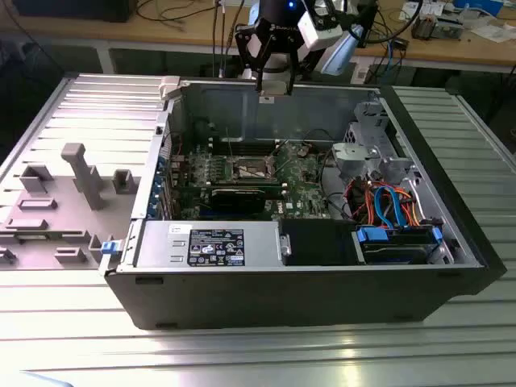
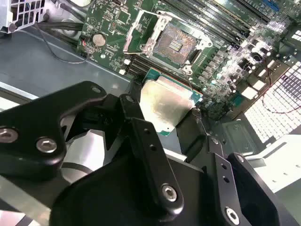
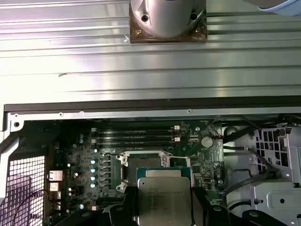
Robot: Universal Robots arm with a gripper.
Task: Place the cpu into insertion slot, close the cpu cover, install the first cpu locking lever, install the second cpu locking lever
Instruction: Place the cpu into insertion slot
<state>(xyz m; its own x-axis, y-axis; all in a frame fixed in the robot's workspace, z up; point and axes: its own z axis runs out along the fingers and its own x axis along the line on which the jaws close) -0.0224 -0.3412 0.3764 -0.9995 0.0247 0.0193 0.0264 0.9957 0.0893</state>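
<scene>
In the second wrist view the claw [image 2: 165, 123] is closed on the cpu [image 2: 165, 104], with one black finger [image 2: 135, 117] against each of two opposite edges and the chip's silver top facing the camera. The chip is held off the socket [image 2: 175, 44], not seated in it, and the socket's contact field lies uncovered on the green motherboard [image 2: 221, 56]. A round coin battery [image 2: 99, 40] sits on the board, apart from the socket. In the first wrist view the cpu [image 3: 163, 197] overlaps the near edge of the socket [image 3: 143, 162]. In the exterior view the claw [image 1: 274, 87] hangs above the rear wall of the open computer case [image 1: 298, 306], which lies on the ribbed metal counter [image 1: 242, 359].
</scene>
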